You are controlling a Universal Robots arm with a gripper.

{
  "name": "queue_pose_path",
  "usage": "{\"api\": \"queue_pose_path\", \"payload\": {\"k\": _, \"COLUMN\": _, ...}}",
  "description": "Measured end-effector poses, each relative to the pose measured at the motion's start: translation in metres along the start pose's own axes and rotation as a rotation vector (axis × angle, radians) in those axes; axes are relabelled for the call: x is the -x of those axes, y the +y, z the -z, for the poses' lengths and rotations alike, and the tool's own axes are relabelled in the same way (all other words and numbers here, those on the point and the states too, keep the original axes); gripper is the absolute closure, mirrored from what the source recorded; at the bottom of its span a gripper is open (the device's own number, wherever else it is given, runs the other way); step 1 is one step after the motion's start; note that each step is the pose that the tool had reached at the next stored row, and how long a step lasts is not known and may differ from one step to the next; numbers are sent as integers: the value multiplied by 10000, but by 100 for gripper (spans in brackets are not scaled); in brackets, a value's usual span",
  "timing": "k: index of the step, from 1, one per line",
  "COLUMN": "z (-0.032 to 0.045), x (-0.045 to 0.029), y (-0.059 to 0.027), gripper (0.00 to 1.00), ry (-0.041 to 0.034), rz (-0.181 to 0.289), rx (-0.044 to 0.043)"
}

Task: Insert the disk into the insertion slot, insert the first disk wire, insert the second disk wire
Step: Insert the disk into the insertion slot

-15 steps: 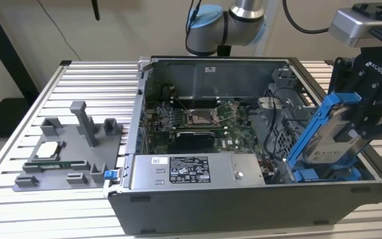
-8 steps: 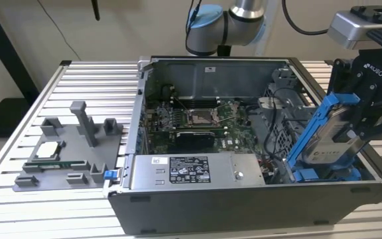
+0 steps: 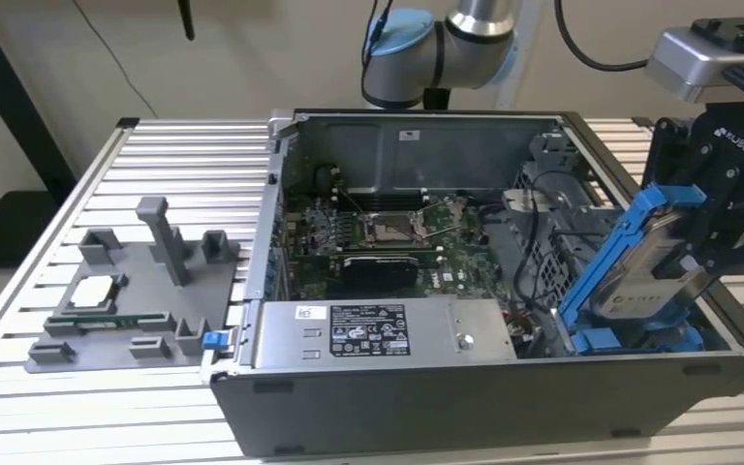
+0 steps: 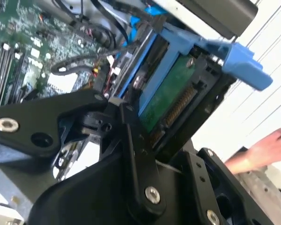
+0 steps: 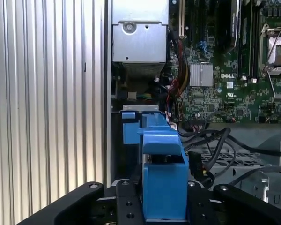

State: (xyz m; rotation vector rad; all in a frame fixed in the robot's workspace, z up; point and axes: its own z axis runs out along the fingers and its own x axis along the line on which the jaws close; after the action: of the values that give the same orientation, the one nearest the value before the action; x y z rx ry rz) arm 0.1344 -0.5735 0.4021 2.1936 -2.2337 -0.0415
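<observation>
1. Grips the disk (image 3: 631,276) in the claw (image 3: 689,257), clenched on its blue carrier frame.
2. Holds it tilted, with the lower end down inside the computer case (image 3: 476,412) at that case's near corner on the exterior view's right, and the upper end leaning up and out over the rim.
3. Places the insertion slot (image 3: 618,341), marked by its blue tabs, directly under the disk's lower end; cannot tell whether the two touch.
4. Judged from this: first step under way but not finished, since the disk is angled rather than seated flat in the bay.
5. Leaves both wire steps undone, by the look of it. Shows, in the second wrist view, the disk's connector edge (image 4: 180,105) bare with nothing plugged in. Shows loose black cables (image 3: 527,262) lying inside the case beside the bay.
6. On writing: carries a white printed label on the disk's face, a black-and-white label on the grey power-supply box (image 3: 386,334) along the case's near side, and white lettering on the claw's body. Leaves all of it unread here.
7. Also in view: a grey fixture (image 3: 139,300) on the slatted worktop (image 3: 36,387) toward the exterior view's left, and a person's hand (image 4: 267,150) beyond the claw in the second wrist view.
</observation>
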Motion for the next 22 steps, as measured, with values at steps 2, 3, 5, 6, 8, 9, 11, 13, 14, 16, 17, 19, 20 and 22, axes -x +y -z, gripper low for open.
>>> {"api": "queue_pose_path", "payload": {"k": 2, "z": -14, "x": -1, "y": -1, "gripper": 100, "ry": -5, "rz": -2, "rx": 1}}
{"api": "queue_pose_path", "payload": {"k": 3, "z": -25, "x": -1, "y": -2, "gripper": 100, "ry": -5, "rz": 0, "rx": 1}}
{"api": "queue_pose_path", "payload": {"k": 5, "z": -56, "x": -1, "y": -4, "gripper": 100, "ry": -7, "rz": 1, "rx": 1}}
{"api": "queue_pose_path", "payload": {"k": 6, "z": -73, "x": -1, "y": -4, "gripper": 100, "ry": -3, "rz": 1, "rx": 1}}
{"api": "queue_pose_path", "payload": {"k": 8, "z": -111, "x": 0, "y": -4, "gripper": 100, "ry": -6, "rz": 1, "rx": 1}}
{"api": "queue_pose_path", "payload": {"k": 9, "z": -127, "x": 2, "y": -3, "gripper": 100, "ry": -2, "rz": 1, "rx": 0}}
{"api": "queue_pose_path", "payload": {"k": 11, "z": -164, "x": 7, "y": 6, "gripper": 100, "ry": -3, "rz": -3, "rx": -1}}
{"api": "queue_pose_path", "payload": {"k": 13, "z": -201, "x": 14, "y": 19, "gripper": 100, "ry": -4, "rz": -16, "rx": 0}}
{"api": "queue_pose_path", "payload": {"k": 14, "z": -221, "x": 17, "y": 26, "gripper": 100, "ry": -6, "rz": -27, "rx": 1}}
{"api": "queue_pose_path", "payload": {"k": 16, "z": -257, "x": 24, "y": 35, "gripper": 100, "ry": -8, "rz": -42, "rx": 0}}
{"api": "queue_pose_path", "payload": {"k": 17, "z": -271, "x": 28, "y": 38, "gripper": 100, "ry": -7, "rz": -47, "rx": 0}}
{"api": "queue_pose_path", "payload": {"k": 19, "z": -292, "x": 35, "y": 41, "gripper": 0, "ry": -5, "rz": -58, "rx": 1}}
{"api": "queue_pose_path", "payload": {"k": 20, "z": -295, "x": 35, "y": 43, "gripper": 0, "ry": -7, "rz": -63, "rx": 0}}
{"api": "queue_pose_path", "payload": {"k": 22, "z": -294, "x": 35, "y": 44, "gripper": 0, "ry": -5, "rz": -73, "rx": 0}}
